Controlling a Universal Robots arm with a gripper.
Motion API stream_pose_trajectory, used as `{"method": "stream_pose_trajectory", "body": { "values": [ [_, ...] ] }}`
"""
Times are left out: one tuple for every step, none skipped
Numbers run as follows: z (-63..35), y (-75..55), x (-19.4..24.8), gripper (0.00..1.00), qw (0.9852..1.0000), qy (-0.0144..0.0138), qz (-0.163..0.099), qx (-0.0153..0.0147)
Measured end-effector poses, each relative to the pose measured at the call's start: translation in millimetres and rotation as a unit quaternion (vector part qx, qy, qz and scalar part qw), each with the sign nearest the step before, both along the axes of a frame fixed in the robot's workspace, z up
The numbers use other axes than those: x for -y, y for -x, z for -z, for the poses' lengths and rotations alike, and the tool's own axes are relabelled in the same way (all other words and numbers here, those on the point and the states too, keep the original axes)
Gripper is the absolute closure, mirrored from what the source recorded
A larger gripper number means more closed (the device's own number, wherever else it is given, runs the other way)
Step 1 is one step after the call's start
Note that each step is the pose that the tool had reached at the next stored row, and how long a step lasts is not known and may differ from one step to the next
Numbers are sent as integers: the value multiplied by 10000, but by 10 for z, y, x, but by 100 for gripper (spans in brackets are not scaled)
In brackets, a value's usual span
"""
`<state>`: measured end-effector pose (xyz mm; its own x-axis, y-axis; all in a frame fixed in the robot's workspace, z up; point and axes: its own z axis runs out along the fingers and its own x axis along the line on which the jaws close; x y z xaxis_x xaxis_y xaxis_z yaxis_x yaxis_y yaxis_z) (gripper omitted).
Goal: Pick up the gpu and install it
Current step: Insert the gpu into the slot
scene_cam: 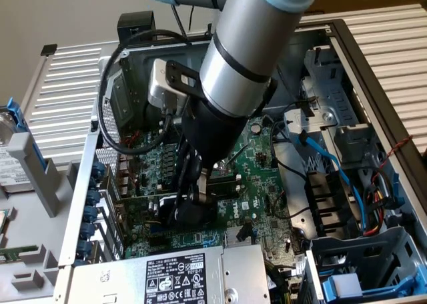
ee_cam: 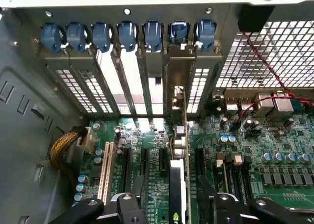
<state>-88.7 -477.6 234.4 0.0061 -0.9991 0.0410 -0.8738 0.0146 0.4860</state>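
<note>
Down inside the computer case, the pincer stands spread astride the gpu, seemingly seated in its slot; releasing looks underway.

From my exterior view the light is soft and even, daylight-like, with mild glare along the silver arm and the case rim, while the case interior under the arm sits in shadow. My wrist view is dimmer inside, but the open slot gaps in the rear wall blow out white. The hand looks dark and slightly soft up close.
</note>
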Motion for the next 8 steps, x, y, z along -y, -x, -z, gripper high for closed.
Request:
{"method": "stream_pose_trajectory", "body": {
  "values": [
    [-45, 0, 0, 46, 10000, 1, 0, 0],
    [-90, 0, 0, 46, 10000, 0, 0, 0],
    [-135, 0, 0, 46, 10000, 1, 0, 0],
    [-180, 0, 0, 46, 10000, 0, -1, 0],
    [-225, 0, 0, 46, 10000, 0, 0, 0],
    [-270, 0, 0, 46, 10000, 0, 0, 0],
    [-315, 0, 0, 46, 10000, 0, -1, 0],
    [-361, 0, 0, 46, 10000, 0, 0, 0]
  ]
}}
